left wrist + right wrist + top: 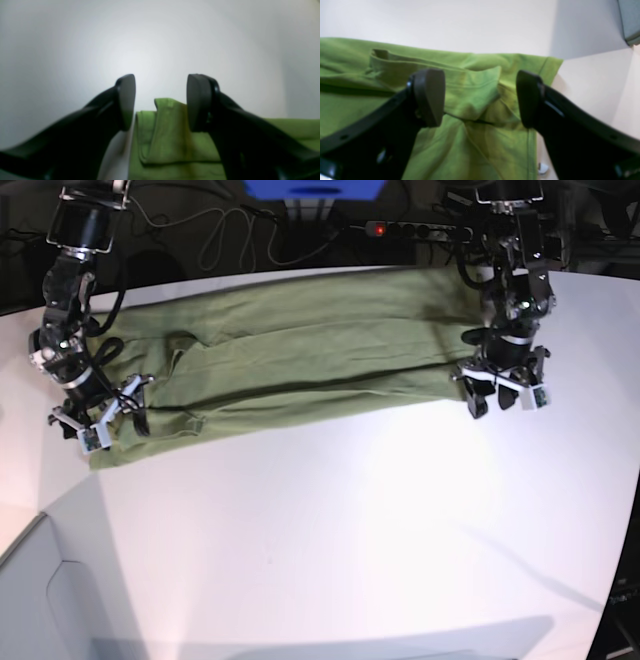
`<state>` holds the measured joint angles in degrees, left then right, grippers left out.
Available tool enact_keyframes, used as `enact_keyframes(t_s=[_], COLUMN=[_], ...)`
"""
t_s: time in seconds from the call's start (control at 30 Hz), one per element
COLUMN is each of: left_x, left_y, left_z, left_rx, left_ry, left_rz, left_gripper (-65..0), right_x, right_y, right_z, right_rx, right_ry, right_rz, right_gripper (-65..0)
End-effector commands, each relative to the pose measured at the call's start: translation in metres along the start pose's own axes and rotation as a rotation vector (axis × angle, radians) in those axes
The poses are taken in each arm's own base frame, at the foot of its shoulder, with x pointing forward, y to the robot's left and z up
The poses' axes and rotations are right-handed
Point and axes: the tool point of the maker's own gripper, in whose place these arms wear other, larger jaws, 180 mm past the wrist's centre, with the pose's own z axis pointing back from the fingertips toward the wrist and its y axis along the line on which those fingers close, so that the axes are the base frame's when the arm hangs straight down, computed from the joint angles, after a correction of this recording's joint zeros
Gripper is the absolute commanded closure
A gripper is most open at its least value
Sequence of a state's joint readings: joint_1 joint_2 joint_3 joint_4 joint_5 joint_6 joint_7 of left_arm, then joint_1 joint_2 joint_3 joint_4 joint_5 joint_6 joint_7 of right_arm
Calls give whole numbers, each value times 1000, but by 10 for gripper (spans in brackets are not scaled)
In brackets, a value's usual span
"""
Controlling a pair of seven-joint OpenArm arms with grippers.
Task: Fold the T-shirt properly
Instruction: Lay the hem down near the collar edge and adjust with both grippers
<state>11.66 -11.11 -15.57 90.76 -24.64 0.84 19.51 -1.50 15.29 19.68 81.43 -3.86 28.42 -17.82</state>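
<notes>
**newbie:** where's the T-shirt (300,355) at right now?

**me:** Stretched in a long band along the far edge of the table (350,520), long sides already folded in. Going left to right in the base view: my right fingers (98,420) are spread wide over the shirt's end by the table's left edge, gripping nothing. Over near the right edge, my left fingers (502,392) are open too, empty, sitting at the cloth's near hem.

**newbie:** what could go wrong?

**me:** Thin fabric, so I'd guess pinching only the top layer and dragging the folded flap (470,95) open. Uneven grabs at the two ends would skew the next fold.
</notes>
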Motion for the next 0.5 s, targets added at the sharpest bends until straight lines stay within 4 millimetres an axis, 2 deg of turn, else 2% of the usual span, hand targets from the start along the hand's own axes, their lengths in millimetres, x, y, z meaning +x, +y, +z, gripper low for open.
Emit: enact_keyframes(t_s=[0.0, 0.2, 0.27, 0.47], left_x=[16, 13, 10, -1], left_y=[-2, -2, -3, -7], left_z=[-1, -3, -4, -6], left_rx=[-10, -16, -17, -30], left_ry=[-50, -41, -33, -4], left_rz=[-8, -2, -1, -3], left_gripper=[-318, -311, -275, -114], right_x=[17, 17, 17, 17], right_y=[-7, -7, -7, -7], right_z=[2, 2, 2, 2], right_rx=[-6, -6, -6, -6], right_ry=[-54, -52, -52, -54], right_rz=[16, 16, 16, 15], right_gripper=[-429, -429, -429, -429])
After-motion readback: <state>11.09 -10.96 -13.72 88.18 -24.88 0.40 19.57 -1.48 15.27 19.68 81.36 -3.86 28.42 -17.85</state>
